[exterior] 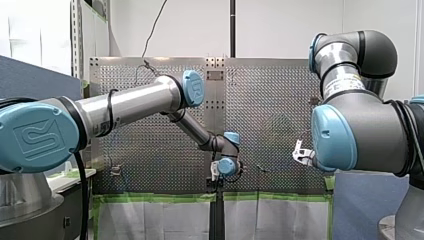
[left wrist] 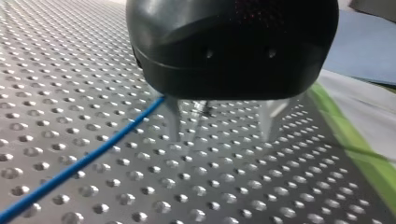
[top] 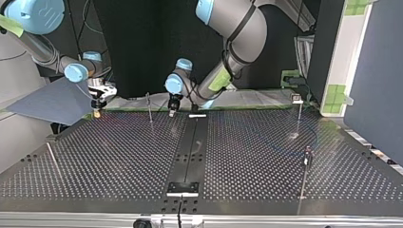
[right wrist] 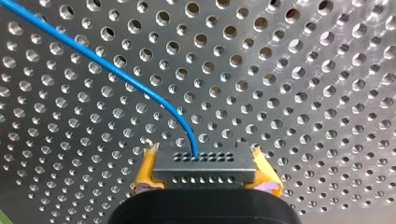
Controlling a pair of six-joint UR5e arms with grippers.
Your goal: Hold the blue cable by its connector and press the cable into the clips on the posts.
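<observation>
Connector (right wrist: 204, 169) in right jaws

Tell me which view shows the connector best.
Right wrist view: the connector sits close up, clamped in my right jaws, with the cable leaving it. The left wrist view shows only cable; in the front and top views it cannot be made out.

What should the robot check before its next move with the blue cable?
1. Connector clamped in right gripper: ok.
2. Cable leaves connector in a smooth curve, no kink: ok.
3. Left gripper open: ok.
4. Cable inside the gap of the left gripper: not ok; it runs up beside one finger, outside the gap.
5. Cable pressed into a clip on a post: cannot tell, too small to see.
</observation>
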